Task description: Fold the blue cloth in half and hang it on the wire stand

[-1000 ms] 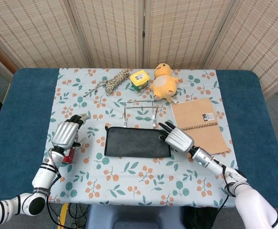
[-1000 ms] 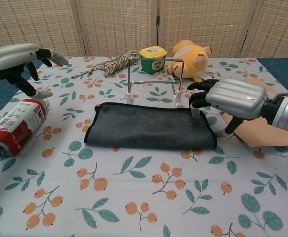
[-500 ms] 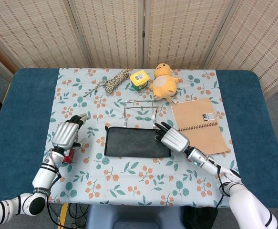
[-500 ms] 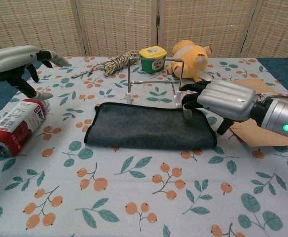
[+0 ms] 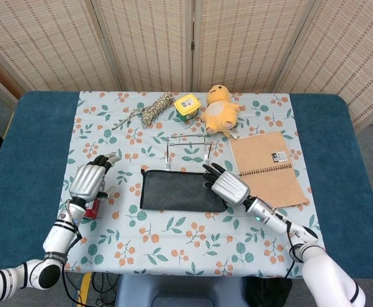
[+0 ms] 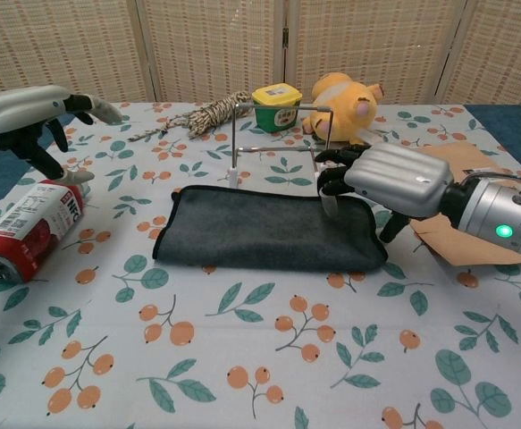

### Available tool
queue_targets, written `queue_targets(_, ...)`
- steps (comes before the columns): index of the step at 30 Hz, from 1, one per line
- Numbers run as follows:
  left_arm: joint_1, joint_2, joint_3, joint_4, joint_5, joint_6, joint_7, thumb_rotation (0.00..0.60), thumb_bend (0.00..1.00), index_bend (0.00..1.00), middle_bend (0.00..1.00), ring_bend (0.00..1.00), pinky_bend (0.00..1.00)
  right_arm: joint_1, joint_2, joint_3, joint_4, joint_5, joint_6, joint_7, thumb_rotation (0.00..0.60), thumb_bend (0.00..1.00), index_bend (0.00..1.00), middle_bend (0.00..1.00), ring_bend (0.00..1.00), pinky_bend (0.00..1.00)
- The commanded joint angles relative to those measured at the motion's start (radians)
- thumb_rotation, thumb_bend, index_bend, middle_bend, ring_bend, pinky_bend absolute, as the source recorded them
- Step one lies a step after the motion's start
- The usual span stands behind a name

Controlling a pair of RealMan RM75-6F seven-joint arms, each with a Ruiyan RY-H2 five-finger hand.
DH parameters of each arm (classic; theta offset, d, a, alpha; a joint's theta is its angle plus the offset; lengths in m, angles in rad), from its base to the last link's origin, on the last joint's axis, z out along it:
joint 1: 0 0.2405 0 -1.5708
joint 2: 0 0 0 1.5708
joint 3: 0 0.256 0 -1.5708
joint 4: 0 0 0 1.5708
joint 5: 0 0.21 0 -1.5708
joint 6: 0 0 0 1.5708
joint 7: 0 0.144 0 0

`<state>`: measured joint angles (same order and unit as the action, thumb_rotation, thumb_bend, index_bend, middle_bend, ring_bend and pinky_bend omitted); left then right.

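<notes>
- Head view: the right hand [image 5: 228,187] lies palm-down over the right end of the blue cloth [image 5: 180,190], and its back hides the contact.
- Chest view: the right hand [image 6: 387,179] has its fingertips [image 6: 330,182] curled down onto the far right corner of the blue cloth [image 6: 260,229]. Whether fabric is pinched cannot be told.
- The cloth lies flat on the table, extending left from the right hand. The wire stand [image 6: 282,143] is upright just beyond the fingertips, with nothing hung on it.
- The left hand [image 5: 90,180] is raised, fingers apart, holding nothing. The chest view shows a red can [image 6: 26,229] on its side below the left hand [image 6: 29,112]; the head view mostly hides it.
- Beyond the stand: a yellow-lidded tub [image 5: 187,105], lid on, contents not visible.
- A notebook [image 5: 269,168] lies just right of the right hand.
</notes>
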<state>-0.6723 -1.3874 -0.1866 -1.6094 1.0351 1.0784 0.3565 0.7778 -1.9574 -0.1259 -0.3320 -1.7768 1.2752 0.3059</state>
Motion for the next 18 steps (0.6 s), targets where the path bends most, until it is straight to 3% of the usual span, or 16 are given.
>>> queue_targets(1,0.000,0.000,0.001,0.000,0.000,-0.001,0.000,0.600,0.28,0.15,0.15,0.15,0.36,0.000,-0.006,0.004,0.004,0.005,0.007,0.007,0.600,0.12,0.44,0.30,0.08,0.15)
queue_targets(18,-0.003,0.000,-0.001,0.007,-0.013,-0.019,-0.004,0.600,0.28,0.15,0.14,0.14,0.35,-0.002,-0.034,0.006,0.061,0.016,0.049,0.051,0.600,0.32,0.50,0.36,0.16,0.15)
